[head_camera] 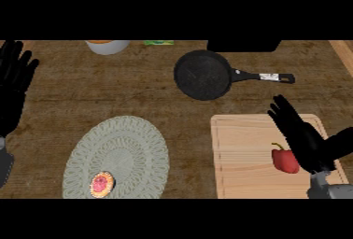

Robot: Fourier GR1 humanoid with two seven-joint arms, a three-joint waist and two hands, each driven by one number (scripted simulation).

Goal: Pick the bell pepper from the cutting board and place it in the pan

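Observation:
A red bell pepper (284,159) with a green stem lies on the light wooden cutting board (241,154) at the lower right. My right hand (303,137) is open just right of the pepper, fingers straight and pointing up-left, partly covering its right side. A black pan (202,74) sits empty at the top centre, its handle (265,77) pointing right. My left hand (14,79) rests open at the left edge, fingers up.
A grey woven placemat (117,154) lies at the lower left with a small round pink item (102,184) on it. A white bowl (108,45), a green-yellow item (158,42) and a black object (243,45) line the far edge.

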